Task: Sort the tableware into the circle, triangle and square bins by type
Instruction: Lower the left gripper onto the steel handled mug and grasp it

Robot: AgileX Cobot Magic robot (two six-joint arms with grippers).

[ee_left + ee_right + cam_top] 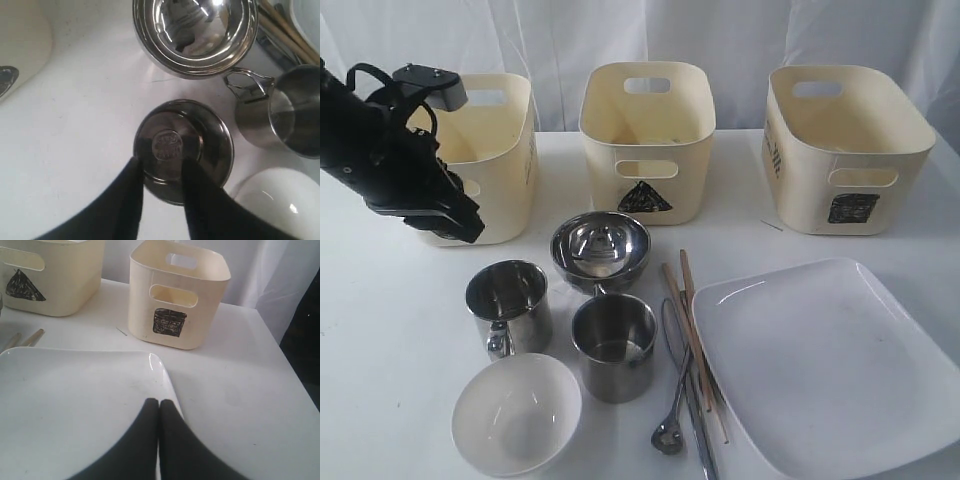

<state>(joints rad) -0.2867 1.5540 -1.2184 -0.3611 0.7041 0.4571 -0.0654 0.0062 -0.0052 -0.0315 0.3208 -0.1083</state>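
In the exterior view my left claw [460,222] hangs high beside the left bin [505,130], well above the table. All the tableware I can count sits on the cloth: the steel bowl [600,248], the left mug [510,305], the second mug [613,345], the white bowl [517,412], the chopsticks [692,320], the cutlery [685,410] and the square plate [830,370]. I judge the sort to be at its first pick. In the left wrist view the claw's jaws stand partly apart and empty. They look straight down on the left mug, whose rim shows between and past the fingers [127,200], and they touch nothing. The next move calls for a straight descent, one finger inside the mug wall and one outside, then a firm close. It must keep clear of the steel bowl and the second mug's handle close by. In the right wrist view my right claw [159,410] is pressed shut and holds nothing above the plate's corner, with the square bin [177,300] beyond.
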